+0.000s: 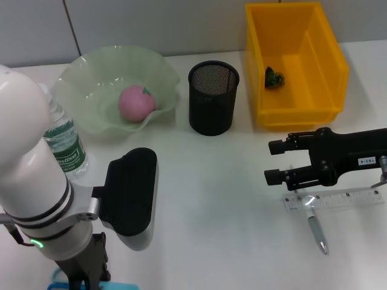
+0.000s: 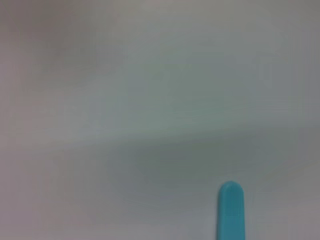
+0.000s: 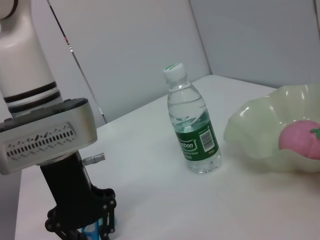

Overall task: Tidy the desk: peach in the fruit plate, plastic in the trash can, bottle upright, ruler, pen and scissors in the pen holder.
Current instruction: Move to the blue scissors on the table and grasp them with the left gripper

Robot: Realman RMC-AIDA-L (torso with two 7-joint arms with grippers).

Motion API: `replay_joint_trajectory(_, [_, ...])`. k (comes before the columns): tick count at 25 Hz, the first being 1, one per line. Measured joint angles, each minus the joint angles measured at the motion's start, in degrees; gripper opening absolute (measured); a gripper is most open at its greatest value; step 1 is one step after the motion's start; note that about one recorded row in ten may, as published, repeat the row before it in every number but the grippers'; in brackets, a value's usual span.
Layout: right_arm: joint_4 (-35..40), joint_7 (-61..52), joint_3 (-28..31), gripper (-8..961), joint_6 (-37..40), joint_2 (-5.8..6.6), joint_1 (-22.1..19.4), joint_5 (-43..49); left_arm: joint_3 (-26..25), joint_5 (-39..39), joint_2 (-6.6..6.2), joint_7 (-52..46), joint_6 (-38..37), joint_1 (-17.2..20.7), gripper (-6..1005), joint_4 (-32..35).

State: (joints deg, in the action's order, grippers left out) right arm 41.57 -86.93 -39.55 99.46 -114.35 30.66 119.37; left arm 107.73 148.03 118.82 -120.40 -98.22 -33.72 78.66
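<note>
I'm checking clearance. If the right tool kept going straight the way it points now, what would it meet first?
The right tool points toward the robot's left across bare table. The left arm's wrist housing looks first in line, though height is unclear.

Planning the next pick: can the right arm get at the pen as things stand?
Probably yes. The right gripper hovers beside the ruler, with the pen lying on the table just in front of it. Nothing covers the pen, though its top end touches or slips under the ruler.

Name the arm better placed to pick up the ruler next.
Right. The right gripper hovers just above the ruler and pen; the left gripper is across the table by the bottle.
</note>
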Motion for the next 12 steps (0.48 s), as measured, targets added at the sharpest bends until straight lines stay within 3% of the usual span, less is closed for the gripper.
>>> replay_joint_trajectory(12, [0.00, 0.00, 0.00, 801, -0.06, 0.00, 0.09, -0.02, 0.38, 0.07, 0.00, 0.00, 0.38, 0.14, 254, -0.09])
